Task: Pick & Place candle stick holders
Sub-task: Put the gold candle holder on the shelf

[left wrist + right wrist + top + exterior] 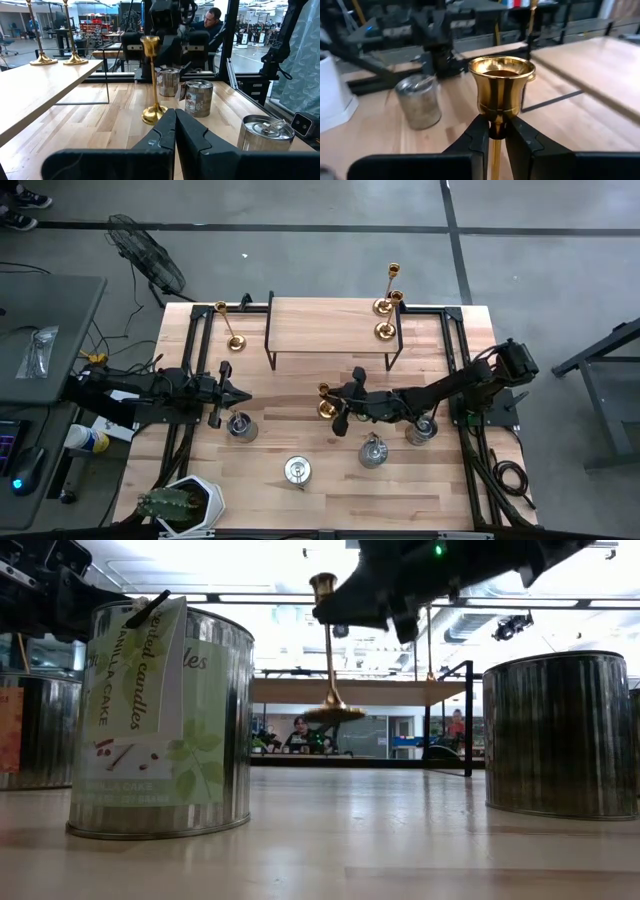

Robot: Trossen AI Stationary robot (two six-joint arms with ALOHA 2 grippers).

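High view: right gripper (337, 416) at centre frame, clamped on a gold candlestick (325, 402); left gripper (240, 394) left of centre, fingers closed, empty. Low view: candlestick (330, 650) hangs above the tabletop (360, 840). Right wrist view: fingers (479, 137) pinch the stem under the cup.

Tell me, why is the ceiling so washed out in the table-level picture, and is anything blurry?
Low view: bright ceiling lights behind the raised gold candlestick bleach the background, leaving the arms dark silhouettes, and the near labelled tin looms large. Right wrist view: the candlestick's cup is sharp above the right pincer, but the tin and left arm behind are soft.
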